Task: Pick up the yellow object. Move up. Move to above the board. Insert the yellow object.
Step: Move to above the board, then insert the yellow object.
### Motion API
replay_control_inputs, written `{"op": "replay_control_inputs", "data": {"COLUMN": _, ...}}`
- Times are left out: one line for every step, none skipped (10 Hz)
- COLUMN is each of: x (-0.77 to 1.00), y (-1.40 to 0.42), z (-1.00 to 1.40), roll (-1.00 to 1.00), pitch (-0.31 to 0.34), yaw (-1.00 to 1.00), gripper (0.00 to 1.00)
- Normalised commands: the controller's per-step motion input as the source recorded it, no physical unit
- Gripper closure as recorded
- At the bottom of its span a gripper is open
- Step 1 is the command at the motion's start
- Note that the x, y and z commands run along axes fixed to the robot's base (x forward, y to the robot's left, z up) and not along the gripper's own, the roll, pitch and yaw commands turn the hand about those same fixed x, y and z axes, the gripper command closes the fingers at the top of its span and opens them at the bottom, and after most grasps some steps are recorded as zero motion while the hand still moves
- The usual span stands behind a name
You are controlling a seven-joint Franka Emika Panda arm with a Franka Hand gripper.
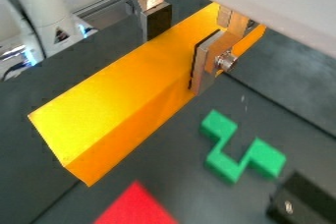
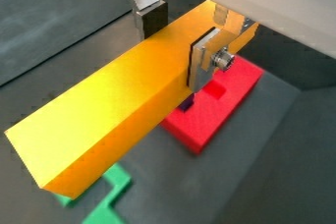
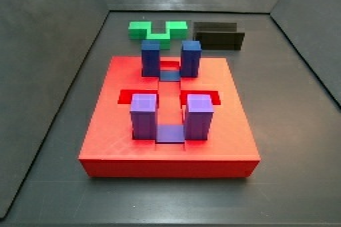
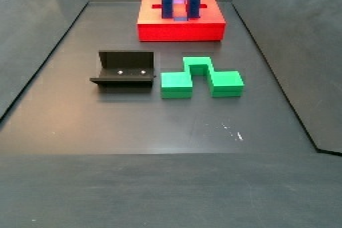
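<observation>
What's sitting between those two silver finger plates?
The yellow object, clamped in the gripper above the floor; both wrist views show it.

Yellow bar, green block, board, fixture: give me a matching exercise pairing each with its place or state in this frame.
Things:
1. yellow object
2. green notched block
3. board
4. fixture

Places or states:
A. carries upright blue and purple posts
B. lies on the floor beside the fixture
C. clamped between the fingers of the gripper in both wrist views, absent from both side views
D. dark L-shaped bracket standing on the floor

Pairs: 1-C, 2-B, 3-A, 4-D
</observation>
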Motion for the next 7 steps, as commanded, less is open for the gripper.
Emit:
{"op": "replay_control_inputs", "data": {"x": 0.83, "y": -1.4, "z": 0.22, "roll": 0.02, "pitch": 0.149, "yaw": 0.0, "gripper": 1.0}}
{"op": "replay_control_inputs", "data": {"x": 0.88, "y": -1.4, "z": 0.22, "roll": 0.01, "pitch": 0.153, "yaw": 0.0, "gripper": 1.0}}
{"op": "replay_control_inputs", "data": {"x": 0.91, "y": -1.4, "z": 0.23, "roll": 0.02, "pitch": 0.154, "yaw": 0.0, "gripper": 1.0}}
{"op": "replay_control_inputs", "data": {"x": 0.52, "y": -0.72, "z": 0.13, "roll": 0.05, "pitch": 0.175, "yaw": 0.01, "gripper": 1.0}}
{"op": "replay_control_inputs", "data": {"x": 0.37, "y": -0.48, "z": 0.1, "roll": 0.06, "pitch": 0.166, "yaw": 0.0, "gripper": 1.0}}
{"op": "replay_control_inputs", "data": {"x": 0.13, "y": -0.17, "z": 0.05, "roll": 0.04, "pitch": 0.078, "yaw": 0.01, "gripper": 1.0}}
{"op": "replay_control_inputs", "data": {"x": 0.02, "y": 0.0, "z": 0.0, "roll": 0.0, "pitch": 0.0, "yaw": 0.0, "gripper": 1.0}}
